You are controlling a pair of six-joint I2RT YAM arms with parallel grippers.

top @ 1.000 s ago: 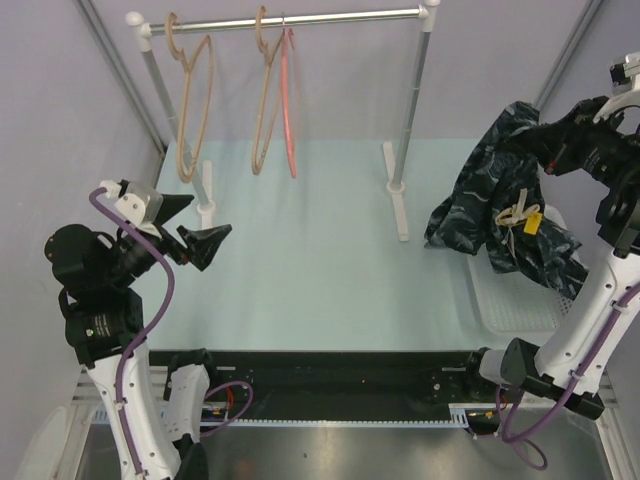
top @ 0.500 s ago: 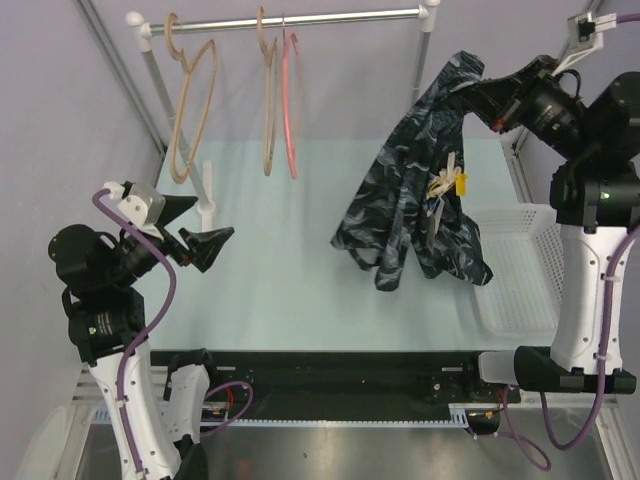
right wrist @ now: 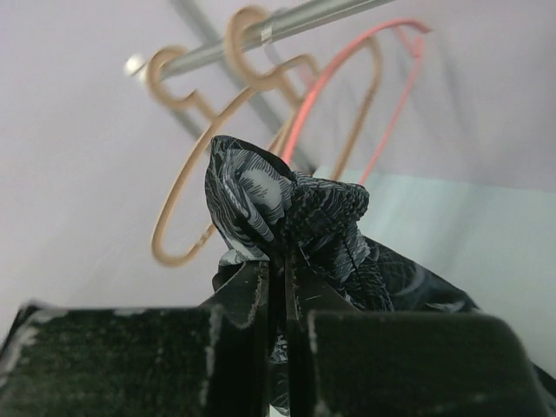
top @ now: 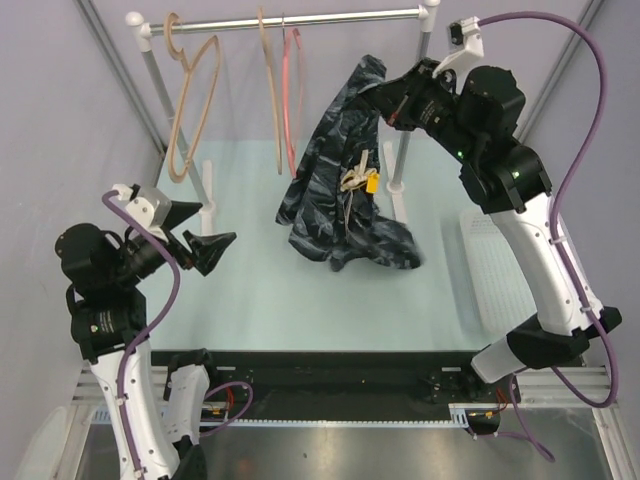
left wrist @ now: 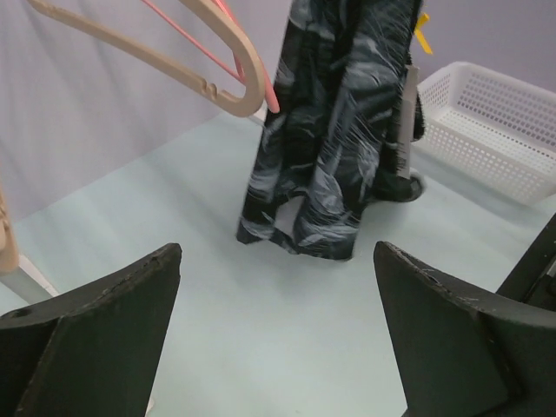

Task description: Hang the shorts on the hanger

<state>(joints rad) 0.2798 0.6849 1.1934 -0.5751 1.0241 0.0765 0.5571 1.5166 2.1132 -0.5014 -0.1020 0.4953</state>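
Lavender walls enclose a pale green worktop (top: pixel 300 290), with a silver clothes rail (top: pixel 330 18) standing along its far side. One pair of navy leaf-print shorts (top: pixel 330 180) hangs in the air in front of the rail, just right of the hangers. It is pinched at the top by the right claw (right wrist: pixel 282 278), whose fingers are clenched on a bunch of fabric. Whether the hem touches the worktop cannot be told. One white plastic basket (left wrist: pixel 504 139) sits at the right edge.

Three hangers hang on the rail: two tan wooden hangers (top: pixel 190 110) and one thin pink-red hanger (top: pixel 297 90) beside the right-hand wooden one. The left claw (top: pixel 205 228) hovers well above the worktop on the left, released and holding nothing, well apart from the rail.

The step in hand looks like carrying the shorts to the pink-red hanger; nothing is draped on it yet. The next move probably calls for steadying that hanger with the free claw and feeding the fabric over its lower bar.
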